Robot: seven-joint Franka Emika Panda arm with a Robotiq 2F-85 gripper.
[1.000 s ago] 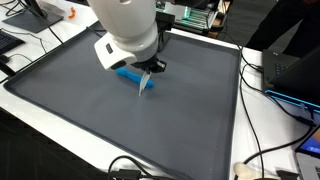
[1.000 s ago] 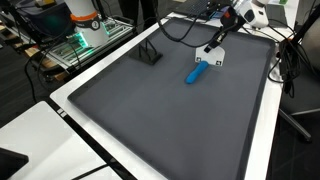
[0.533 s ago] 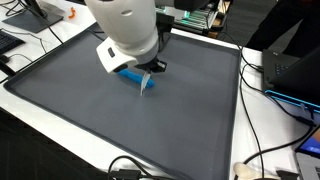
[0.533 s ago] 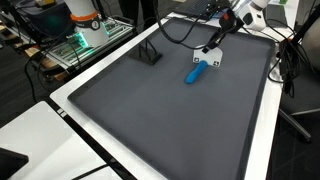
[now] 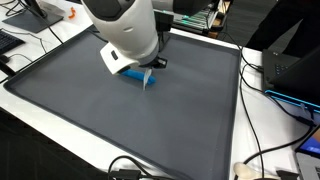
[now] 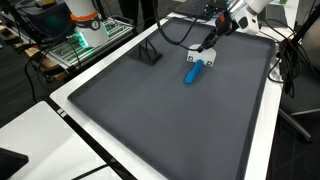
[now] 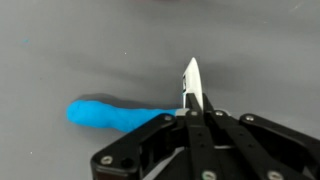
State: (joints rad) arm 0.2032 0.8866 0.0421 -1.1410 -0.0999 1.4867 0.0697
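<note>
**Fingers.** The fingers (image 7: pixel 190 85) are nearly closed, with only a narrow gap between them. In the wrist view they hold a single pale blade pointing away from the camera. The blade is clamped between them. In both exterior views the fingers (image 5: pixel 149 80) (image 6: pixel 204 57) are low over the mat, at the end of the white arm (image 5: pixel 125 25), which slants down to them.

**Blue cylinder.** The blue cylinder (image 7: pixel 115 114) lies flat on the mat. In the wrist view it runs out to the left of the fingers, with its right end right at them. That end passes partly behind the black finger mount, so contact cannot be confirmed. In an exterior view the blue cylinder (image 6: pixel 194 73) runs from just below the fingertips towards the near side of the mat. In an exterior view the arm hides only a small part of the blue cylinder (image 5: pixel 134 74), and most of its length shows just beside the fingers.

**Surroundings.** A dark grey mat (image 5: pixel 150 130) (image 6: pixel 170 120) covers most of the white worktop (image 5: pixel 50 130). A small black stand (image 6: pixel 150 54) stands upright on the mat, well apart from the fingers and level with them across the mat. Black cables (image 5: pixel 255 150) lie on the worktop beyond the mat's edge, well away from the fingers.
</note>
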